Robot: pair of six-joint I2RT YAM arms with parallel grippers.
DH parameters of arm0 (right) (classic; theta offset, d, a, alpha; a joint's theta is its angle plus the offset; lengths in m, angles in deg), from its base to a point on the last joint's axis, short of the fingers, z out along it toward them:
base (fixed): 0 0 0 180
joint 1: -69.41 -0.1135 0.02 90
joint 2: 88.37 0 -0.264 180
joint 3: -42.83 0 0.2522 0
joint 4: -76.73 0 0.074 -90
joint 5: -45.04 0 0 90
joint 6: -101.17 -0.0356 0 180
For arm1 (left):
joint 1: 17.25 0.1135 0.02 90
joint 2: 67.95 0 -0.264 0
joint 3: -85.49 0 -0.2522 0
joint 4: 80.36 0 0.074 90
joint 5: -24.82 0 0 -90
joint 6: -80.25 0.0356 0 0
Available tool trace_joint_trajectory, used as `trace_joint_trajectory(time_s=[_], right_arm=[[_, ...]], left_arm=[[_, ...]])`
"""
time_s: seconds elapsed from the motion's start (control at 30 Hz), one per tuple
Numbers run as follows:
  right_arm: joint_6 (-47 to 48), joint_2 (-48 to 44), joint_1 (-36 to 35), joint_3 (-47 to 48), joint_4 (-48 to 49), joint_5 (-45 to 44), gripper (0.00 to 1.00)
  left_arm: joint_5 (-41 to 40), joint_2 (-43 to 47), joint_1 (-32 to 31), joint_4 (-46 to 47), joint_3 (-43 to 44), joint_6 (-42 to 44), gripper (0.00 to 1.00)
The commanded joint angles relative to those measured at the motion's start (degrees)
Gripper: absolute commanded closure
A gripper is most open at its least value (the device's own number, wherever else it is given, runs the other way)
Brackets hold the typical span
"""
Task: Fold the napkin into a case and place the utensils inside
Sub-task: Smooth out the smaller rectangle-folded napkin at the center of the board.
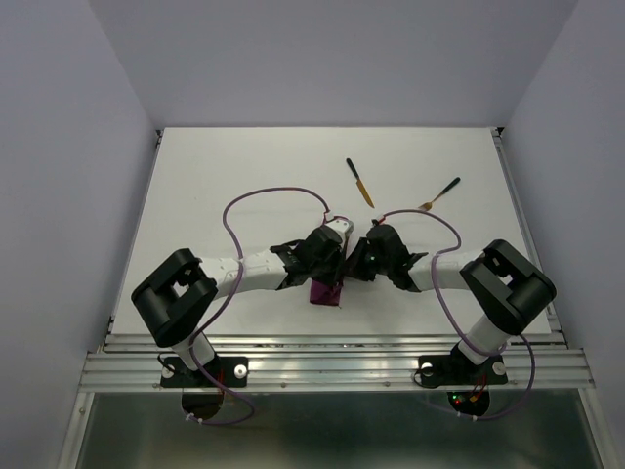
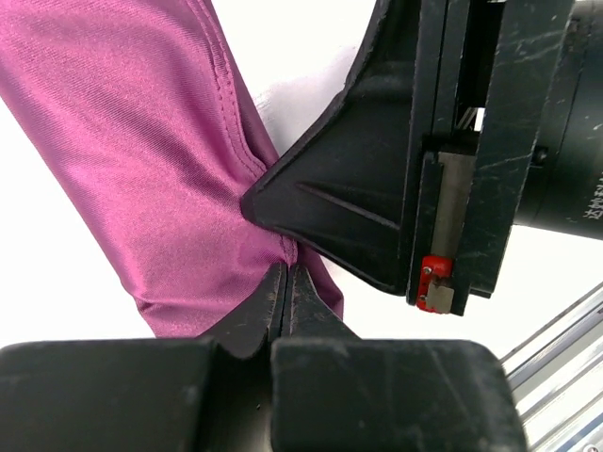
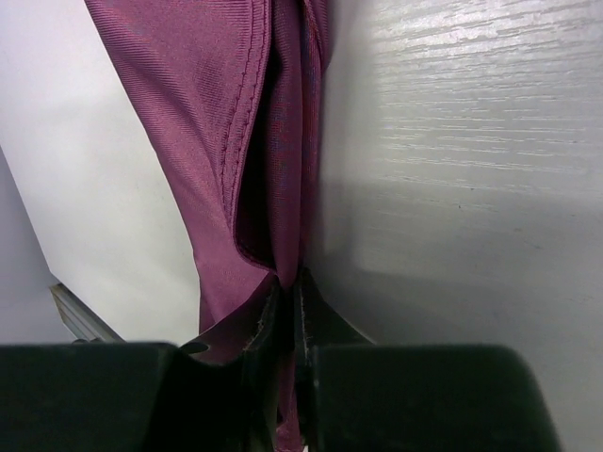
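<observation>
The magenta-purple napkin [image 1: 325,291] lies in a folded strip at my two grippers near the table's front middle. My left gripper [image 1: 335,256] is shut on one edge of the napkin [image 2: 160,169]. My right gripper [image 1: 359,260] is shut on the napkin [image 3: 236,141] right beside it; the cloth runs down between its fingers. The two grippers are almost touching, and the right gripper's body fills the upper right of the left wrist view. Two utensils lie far back on the table: a knife [image 1: 359,183] with a black handle and gold blade, and a second black-and-gold piece [image 1: 439,194].
The white table [image 1: 225,176] has side rails and a metal rail [image 1: 332,357] along its near edge. A purple cable [image 1: 256,200] loops over the table by the left arm, another [image 1: 430,223] by the right arm.
</observation>
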Motion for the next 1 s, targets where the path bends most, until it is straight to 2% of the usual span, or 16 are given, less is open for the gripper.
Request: trace_joint_trajectory(time_s=[0.0, 0.03, 0.1, 0.13, 0.23, 0.4, 0.5, 0.53, 0.63, 0.67, 0.7, 0.83, 0.87, 0.97], right_arm=[[-0.20, 1.03, -0.26, -0.20, -0.09, -0.30, 0.92], [-0.03, 1.12, -0.26, 0.06, -0.09, -0.30, 0.95], [0.06, 1.30, -0.26, 0.24, 0.00, -0.30, 0.96], [0.24, 1.38, -0.26, 0.50, -0.09, -0.39, 0.97], [0.59, 1.65, -0.26, 0.85, -0.18, -0.30, 0.99], [0.59, 2.17, -0.26, 1.73, -0.09, -0.21, 0.99], [0.59, 2.18, -0.26, 1.91, -0.18, -0.21, 0.99], [0.59, 2.18, -0.26, 1.91, -0.18, -0.30, 0.99], [0.59, 2.52, -0.26, 2.08, -0.18, -0.21, 0.99], [0.59, 2.61, -0.26, 2.08, -0.18, -0.13, 0.99], [0.59, 2.79, -0.26, 2.26, -0.09, -0.04, 0.99], [1.20, 2.18, -0.26, 2.00, -0.18, 0.31, 0.78], [1.29, 1.83, -0.26, 1.82, -0.96, 0.31, 0.68], [1.73, -0.02, -0.26, 0.86, -2.37, 0.84, 0.55]], left_arm=[[-0.14, 3.30, 0.19, 0.89, -0.32, -0.09, 0.98], [-0.84, 3.56, 0.10, 0.36, -0.14, 0.09, 0.86], [-1.29, 4.18, 0.36, -1.22, 0.56, 0.26, 0.75], [-1.81, 4.97, 0.45, -1.58, 0.82, 0.53, 0.67], [-2.25, 6.90, 1.33, -4.04, 1.53, 0.97, 0.57], [-2.34, 9.54, 3.79, -6.06, 1.36, 1.76, 0.56], [-0.42, 10.77, 5.72, -5.28, -0.75, 1.23, 0.64], [0.20, 11.21, 6.07, -4.93, -1.45, 0.62, 0.73], [5.90, 11.39, 6.34, -2.11, -4.18, -1.49, 0.90], [7.83, 11.30, 6.25, -0.54, -4.79, -2.10, 0.99], [8.55, 11.13, 6.34, 1.04, -5.67, -2.80, 1.00], [9.35, 10.07, 6.34, 2.29, -6.82, -5.79, 1.00], [8.48, 10.16, 6.34, 2.28, -6.99, -6.58, 1.00], [6.54, 11.65, 6.34, 2.29, -8.48, -8.60, 1.00]])
